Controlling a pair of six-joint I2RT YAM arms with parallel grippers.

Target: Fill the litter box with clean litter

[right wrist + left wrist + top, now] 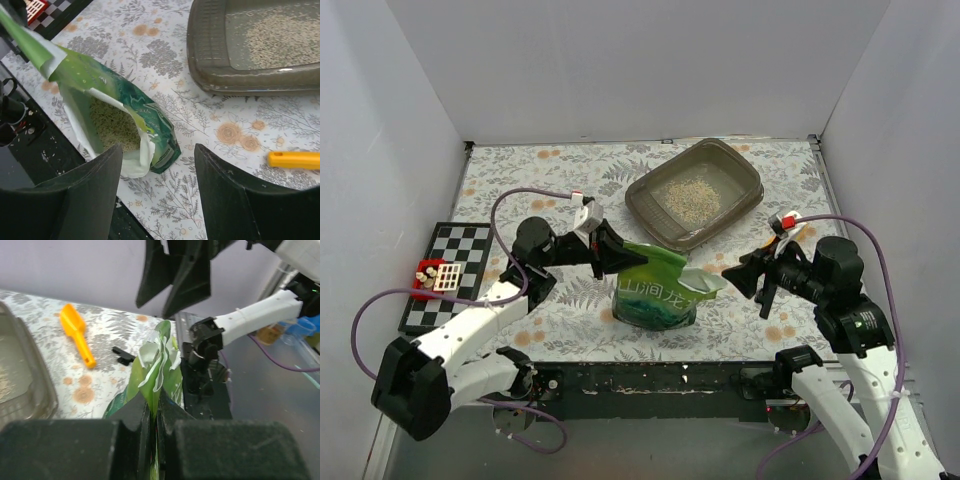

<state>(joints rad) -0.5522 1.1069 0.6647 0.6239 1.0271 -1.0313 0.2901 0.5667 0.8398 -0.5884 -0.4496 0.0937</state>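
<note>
Judging from 1 thin patch of clean litter [692, 195] in the litter box [655, 220], set beyond the green bag [655, 295], most filling is deemed undone. More granules are seen inside the bag, its top edge pinched by the left gripper [620, 258]; the right gripper [732, 272] is held spread, empty, beside it.

A green bag [655, 290] stands open near the front of the flowery worktop [570, 170]. An orange scoop [76, 332] lies flat, with a small black bit [122, 355] near its handle. A check board [460, 250] lies at the left, with a little red thing [428, 272] on it.
</note>
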